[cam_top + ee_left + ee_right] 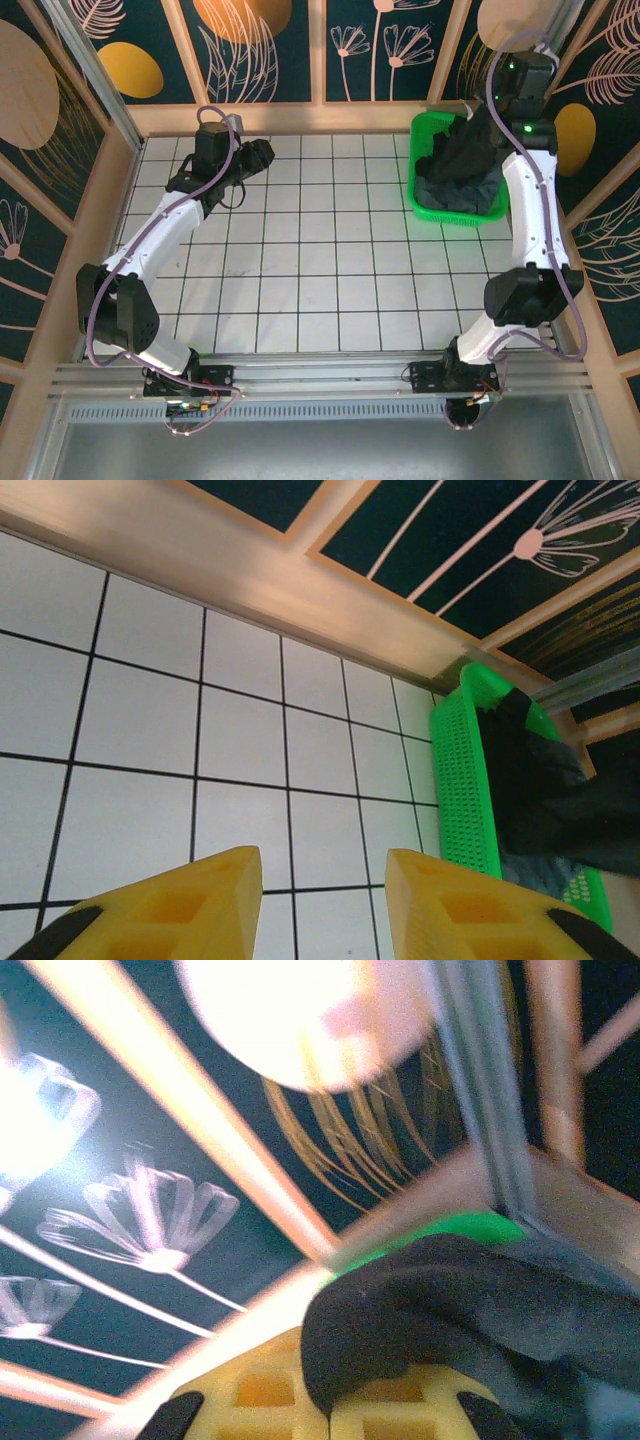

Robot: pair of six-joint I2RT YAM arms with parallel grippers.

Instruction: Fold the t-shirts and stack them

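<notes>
T-shirts [465,170] heaped in green basket [416,165]; right end effector [330,1405] clamped on black t-shirt [450,1300], left end effector [325,905] fingers apart above tabletop [140,720].

Overhead and both close wrist views share the basket [416,160].

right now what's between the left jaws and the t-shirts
Bare tiled table, then the wall of the green basket, with the t-shirts inside it. Top and left wrist views show it.
</notes>
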